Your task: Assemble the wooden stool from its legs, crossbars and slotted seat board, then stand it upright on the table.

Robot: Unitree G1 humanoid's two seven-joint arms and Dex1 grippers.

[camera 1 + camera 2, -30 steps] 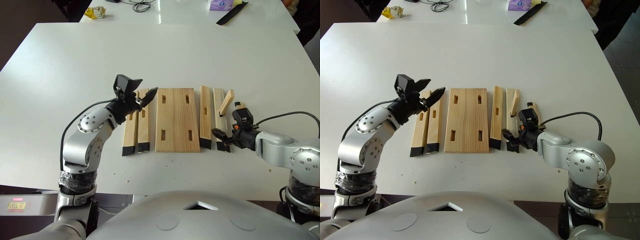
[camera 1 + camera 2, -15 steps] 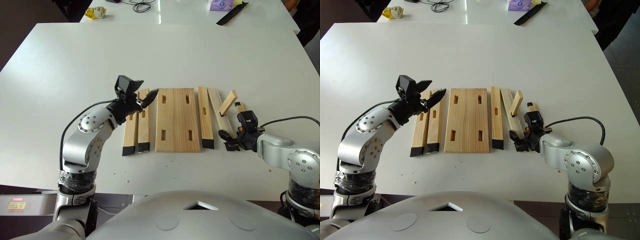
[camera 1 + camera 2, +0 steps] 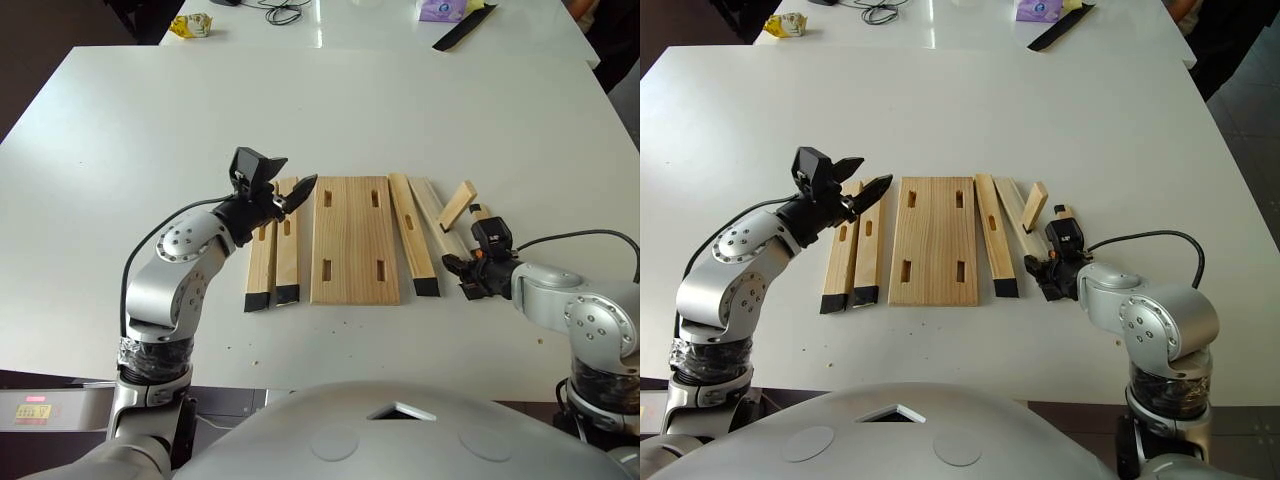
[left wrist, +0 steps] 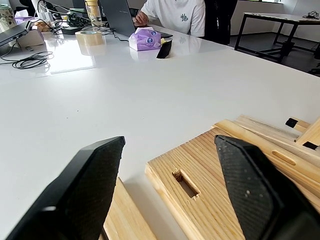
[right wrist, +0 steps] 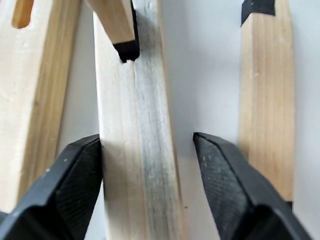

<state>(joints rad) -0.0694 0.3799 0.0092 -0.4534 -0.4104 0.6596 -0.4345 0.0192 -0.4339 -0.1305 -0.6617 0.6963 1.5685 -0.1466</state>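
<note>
I am looking down on a wide white table [image 3: 150, 130], and behind it stands a second white table with some cables [image 3: 285, 12] and a purple packet [image 3: 440, 10] on it. The stool parts lie flat in a row near the front edge. The slotted seat board [image 3: 350, 240] is in the middle, with its four slots facing up. On its left side two legs [image 3: 274, 250] lie side by side, touching each other, with their black ends toward me. The left gripper [image 3: 293, 172] hovers above the far ends of these two legs. Its fingers are spread wide and they hold nothing; in the left wrist view I see the far corner of the board between them. On the right side of the board, another leg [image 3: 412, 232] lies tilted, with its far end close to the board's corner. Just beside it lies a paler leg [image 3: 436, 215]. A short crossbar [image 3: 456, 205] rests with one end on this paler leg. A second short piece [image 5: 265, 90] lies on the table just to the right. The right gripper [image 3: 460, 278] is low at the near end of the paler leg. Its fingers [image 5: 80, 190] are apart and stand on both sides of this leg; one is against the wood and the other has a small gap.
</note>
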